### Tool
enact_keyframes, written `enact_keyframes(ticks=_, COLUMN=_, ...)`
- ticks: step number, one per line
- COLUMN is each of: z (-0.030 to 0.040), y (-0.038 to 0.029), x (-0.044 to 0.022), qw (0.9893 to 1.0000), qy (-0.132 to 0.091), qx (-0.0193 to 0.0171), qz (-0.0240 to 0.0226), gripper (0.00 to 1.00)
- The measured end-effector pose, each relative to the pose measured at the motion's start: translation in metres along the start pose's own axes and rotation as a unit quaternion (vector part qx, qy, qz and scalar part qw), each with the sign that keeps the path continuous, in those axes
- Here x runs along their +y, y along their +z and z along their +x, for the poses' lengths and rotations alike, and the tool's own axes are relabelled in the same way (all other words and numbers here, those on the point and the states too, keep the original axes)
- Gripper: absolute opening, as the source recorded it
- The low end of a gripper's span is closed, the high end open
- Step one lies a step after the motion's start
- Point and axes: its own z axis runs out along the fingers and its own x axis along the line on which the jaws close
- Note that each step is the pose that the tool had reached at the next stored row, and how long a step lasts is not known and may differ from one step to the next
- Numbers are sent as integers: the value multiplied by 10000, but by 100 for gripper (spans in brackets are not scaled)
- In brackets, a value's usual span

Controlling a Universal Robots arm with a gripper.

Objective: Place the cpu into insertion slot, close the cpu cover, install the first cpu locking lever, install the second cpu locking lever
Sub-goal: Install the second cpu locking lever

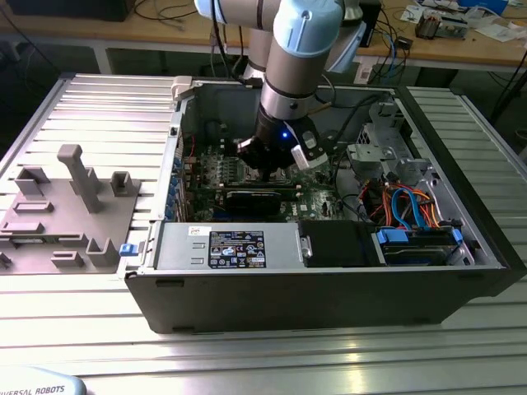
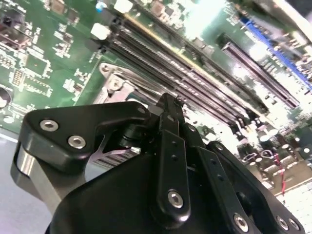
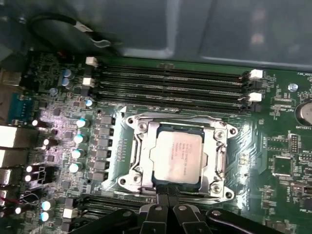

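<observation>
Green motherboard: cpu just beyond hand.

Ribbed aluminium table carries an open computer case lying on its side and, beside it toward the exterior view's left, a grey plastic fixture with upright posts, both resting directly on it.

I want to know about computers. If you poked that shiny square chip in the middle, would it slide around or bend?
Probably not. The cpu lies flat in the insertion slot with the cpu cover framing it, so it likely stays put. Its metal top looks stiff, not bendy. Being thin and smooth, it might be slippery to pick up.
</observation>
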Motion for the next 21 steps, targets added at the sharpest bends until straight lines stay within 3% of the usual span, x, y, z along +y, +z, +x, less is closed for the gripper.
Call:
enact_keyframes(ticks=2, z=-31, y=4, x=55, qw=10000, qy=7, qx=15, qz=46, gripper=11)
enact_keyframes(ticks=4, z=-55, y=14, x=158, qw=9999, qy=11, qx=25, qz=99, gripper=11)
enact_keyframes(ticks=7, z=-68, y=23, x=246, qw=9999, qy=14, qx=29, qz=130, gripper=11)
enact_keyframes(ticks=10, z=-71, y=10, x=263, qw=9999, qy=13, qx=29, qz=131, gripper=11)
enact_keyframes(ticks=15, z=-64, y=-65, x=274, qw=9999, qy=14, qx=29, qz=130, gripper=11)
enact_keyframes(ticks=21, z=-50, y=-248, x=295, qw=9999, qy=14, qx=29, qz=130, gripper=11)
